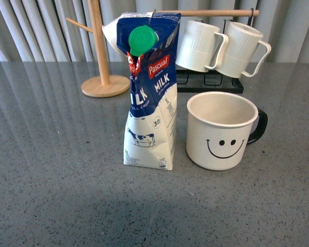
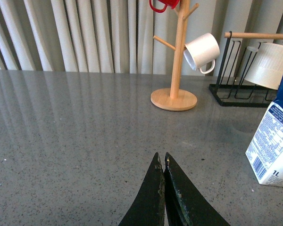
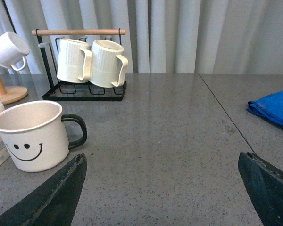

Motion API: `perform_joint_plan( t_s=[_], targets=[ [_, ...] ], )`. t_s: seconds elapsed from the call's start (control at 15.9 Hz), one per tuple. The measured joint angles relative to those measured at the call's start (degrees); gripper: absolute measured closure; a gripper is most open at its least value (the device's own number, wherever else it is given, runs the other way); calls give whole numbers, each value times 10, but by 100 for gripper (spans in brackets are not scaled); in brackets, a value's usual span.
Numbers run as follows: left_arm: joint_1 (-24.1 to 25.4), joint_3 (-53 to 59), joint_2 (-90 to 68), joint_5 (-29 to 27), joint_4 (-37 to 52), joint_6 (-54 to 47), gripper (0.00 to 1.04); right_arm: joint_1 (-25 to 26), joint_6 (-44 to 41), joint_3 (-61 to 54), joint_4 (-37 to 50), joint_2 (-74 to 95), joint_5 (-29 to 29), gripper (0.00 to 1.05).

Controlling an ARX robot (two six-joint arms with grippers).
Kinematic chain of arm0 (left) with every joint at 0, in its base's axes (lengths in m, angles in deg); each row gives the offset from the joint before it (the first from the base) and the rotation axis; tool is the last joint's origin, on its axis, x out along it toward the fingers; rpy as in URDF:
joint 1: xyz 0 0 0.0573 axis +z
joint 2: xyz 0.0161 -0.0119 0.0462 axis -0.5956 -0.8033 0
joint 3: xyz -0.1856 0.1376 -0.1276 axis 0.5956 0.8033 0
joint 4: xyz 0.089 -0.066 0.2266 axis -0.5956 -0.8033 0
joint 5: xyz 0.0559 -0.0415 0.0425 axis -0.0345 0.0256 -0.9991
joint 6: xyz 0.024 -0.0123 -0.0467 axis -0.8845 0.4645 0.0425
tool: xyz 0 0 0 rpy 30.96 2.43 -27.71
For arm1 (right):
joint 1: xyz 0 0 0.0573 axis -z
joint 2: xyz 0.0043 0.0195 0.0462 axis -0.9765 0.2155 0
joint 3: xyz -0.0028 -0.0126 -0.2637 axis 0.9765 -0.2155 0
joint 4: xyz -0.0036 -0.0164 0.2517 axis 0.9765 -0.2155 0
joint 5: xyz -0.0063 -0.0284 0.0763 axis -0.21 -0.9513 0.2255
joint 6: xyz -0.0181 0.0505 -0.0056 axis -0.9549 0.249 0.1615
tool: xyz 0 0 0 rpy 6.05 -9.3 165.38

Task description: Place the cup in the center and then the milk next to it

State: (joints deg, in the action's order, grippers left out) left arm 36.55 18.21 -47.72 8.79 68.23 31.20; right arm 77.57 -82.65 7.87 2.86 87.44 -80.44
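The cup (image 1: 222,131), a large white mug with a black smiley face and black handle, stands upright on the grey table (image 1: 51,170). The milk (image 1: 149,92), a blue and white Pascual carton with a green cap, stands just to its left, a small gap apart. In the right wrist view the cup (image 3: 30,135) sits beside and beyond one finger of my open right gripper (image 3: 161,162), which holds nothing. My left gripper (image 2: 161,159) is shut and empty above bare table, with the milk (image 2: 273,148) off to one side. Neither arm shows in the front view.
Behind stand a wooden mug tree (image 1: 103,51) and a black rack (image 1: 211,82) with two ribbed white mugs (image 1: 221,46) resting below its wooden bar. A small white mug (image 2: 202,52) hangs on the tree. A blue cloth (image 3: 273,108) lies off beside the right gripper.
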Motion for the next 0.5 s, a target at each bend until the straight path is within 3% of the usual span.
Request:
perform_joint_plan(
  t_s=[0.5],
  targets=[
    [0,23,83,0,-50,0,104,0,0,0,0,0,0,7]
  ],
)
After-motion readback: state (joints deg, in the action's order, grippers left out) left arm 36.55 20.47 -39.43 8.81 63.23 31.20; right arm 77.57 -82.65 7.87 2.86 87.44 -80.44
